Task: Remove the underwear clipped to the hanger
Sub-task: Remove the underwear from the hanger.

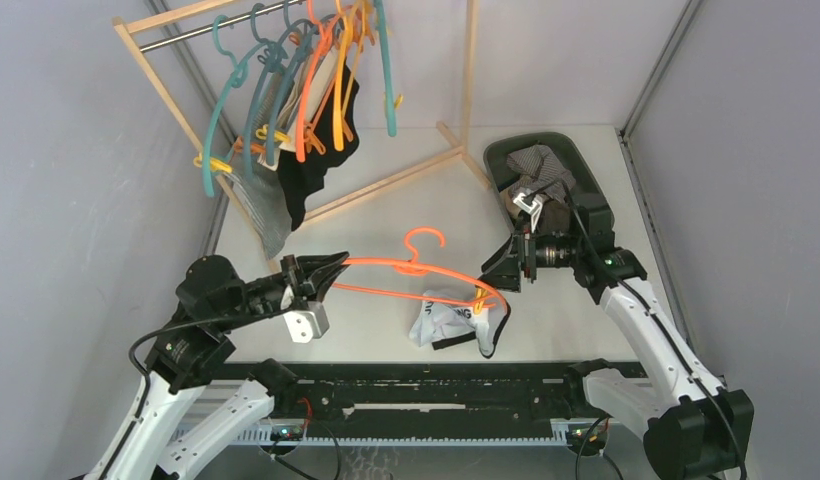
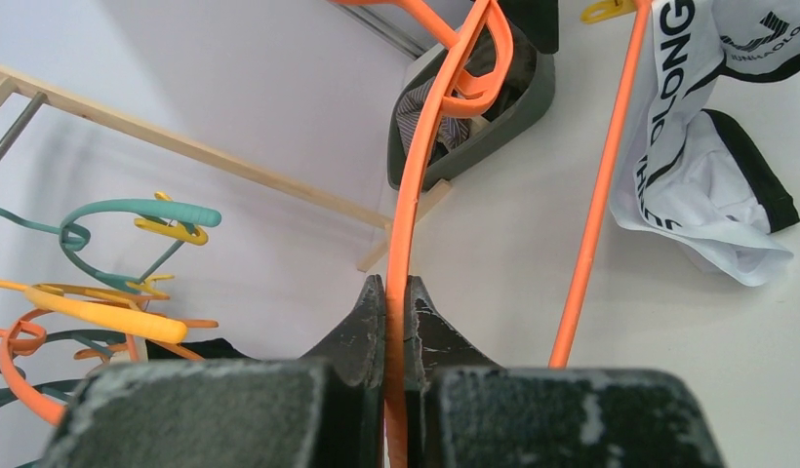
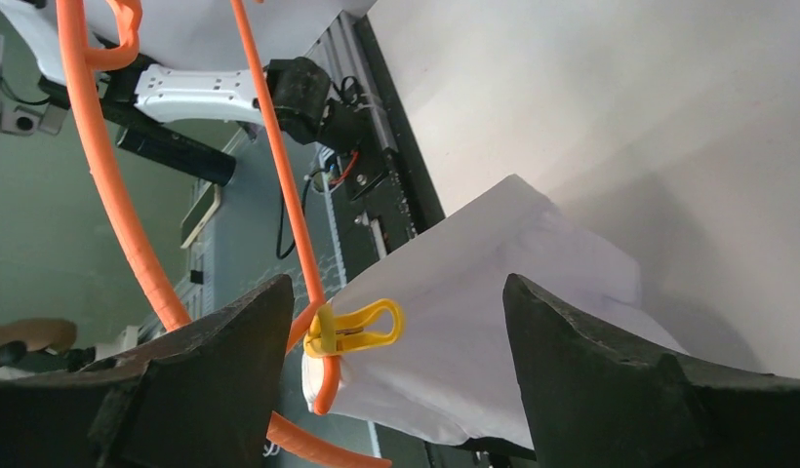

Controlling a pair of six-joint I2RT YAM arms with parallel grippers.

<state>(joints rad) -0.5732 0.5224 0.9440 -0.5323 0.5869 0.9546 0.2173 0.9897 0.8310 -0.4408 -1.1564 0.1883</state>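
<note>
Clamping shut on the orange hanger [image 1: 414,267] at its left tip, the left end effector [image 1: 328,272] stretches it left-to-right across mid-frame; the white underwear [image 1: 451,322] sags onto the desk [image 1: 386,215] from a yellow clip [image 3: 355,327] at the right tip; the right end effector [image 3: 396,288], fingers spread, faces that clip, much the nearer.

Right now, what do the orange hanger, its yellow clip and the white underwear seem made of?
Orange hanger: likely plastic, smooth, slightly glossy.
Yellow clip: probably moulded plastic, satin sheen.
White underwear: soft fabric, matte, creased, printed lettering, black trim.
</note>
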